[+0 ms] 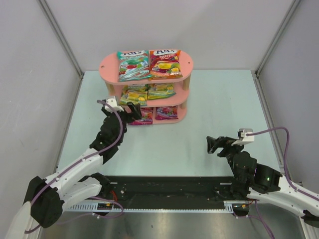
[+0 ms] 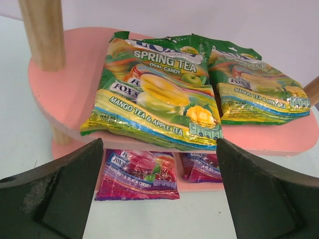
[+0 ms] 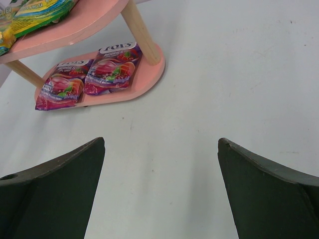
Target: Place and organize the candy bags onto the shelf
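The pink three-tier shelf [image 1: 187, 64] stands at the table's back centre. A teal bag [image 1: 132, 65] and a red-orange bag [image 1: 165, 63] lie on its top board. Two yellow-green bags [image 2: 154, 97] [image 2: 256, 89] lie on the middle board. Two purple bags [image 2: 139, 174] [image 2: 204, 167] lie on the bottom board; the left one overhangs the front edge. My left gripper [image 1: 130, 110] is open and empty just in front of the shelf's left end. My right gripper [image 1: 215, 144] is open and empty over bare table, right of the shelf.
Wooden posts [image 2: 44, 32] join the shelf boards. Grey walls enclose the table on three sides. A black rail [image 1: 169, 189] runs along the near edge between the arm bases.
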Motion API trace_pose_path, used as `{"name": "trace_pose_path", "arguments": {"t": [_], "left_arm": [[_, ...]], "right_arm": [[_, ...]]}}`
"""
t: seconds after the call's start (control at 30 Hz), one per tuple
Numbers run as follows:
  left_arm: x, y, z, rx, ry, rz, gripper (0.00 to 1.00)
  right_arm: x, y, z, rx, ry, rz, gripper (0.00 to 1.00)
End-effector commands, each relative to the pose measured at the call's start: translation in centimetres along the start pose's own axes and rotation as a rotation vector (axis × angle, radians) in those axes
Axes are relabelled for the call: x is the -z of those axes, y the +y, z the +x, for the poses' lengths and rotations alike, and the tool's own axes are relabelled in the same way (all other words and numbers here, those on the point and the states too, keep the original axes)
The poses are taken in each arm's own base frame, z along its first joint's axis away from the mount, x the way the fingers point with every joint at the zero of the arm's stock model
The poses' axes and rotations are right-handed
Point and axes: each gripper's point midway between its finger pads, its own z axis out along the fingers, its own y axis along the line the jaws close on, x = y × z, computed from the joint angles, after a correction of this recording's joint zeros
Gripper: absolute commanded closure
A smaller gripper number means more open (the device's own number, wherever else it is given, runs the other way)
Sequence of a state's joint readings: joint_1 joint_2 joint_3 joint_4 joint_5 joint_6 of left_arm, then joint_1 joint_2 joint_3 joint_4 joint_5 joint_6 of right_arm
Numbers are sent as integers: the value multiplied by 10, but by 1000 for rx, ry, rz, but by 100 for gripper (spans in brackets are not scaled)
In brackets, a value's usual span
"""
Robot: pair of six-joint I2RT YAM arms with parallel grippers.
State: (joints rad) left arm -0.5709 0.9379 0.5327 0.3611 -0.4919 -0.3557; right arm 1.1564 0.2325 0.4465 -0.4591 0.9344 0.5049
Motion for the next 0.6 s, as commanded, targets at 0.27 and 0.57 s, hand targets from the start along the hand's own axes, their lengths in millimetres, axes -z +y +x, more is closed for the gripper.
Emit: {"name": "trace_pose_path", "arguments": {"t": [0.27, 0.57], "left_arm": [[-24, -12, -10, -8, -32, 30, 0], [-36, -12, -4, -17, -18, 28, 0]], "right_arm": [[0, 0, -2, -19, -5, 5, 0], [0, 0, -2, -22, -7, 8, 0]]}}
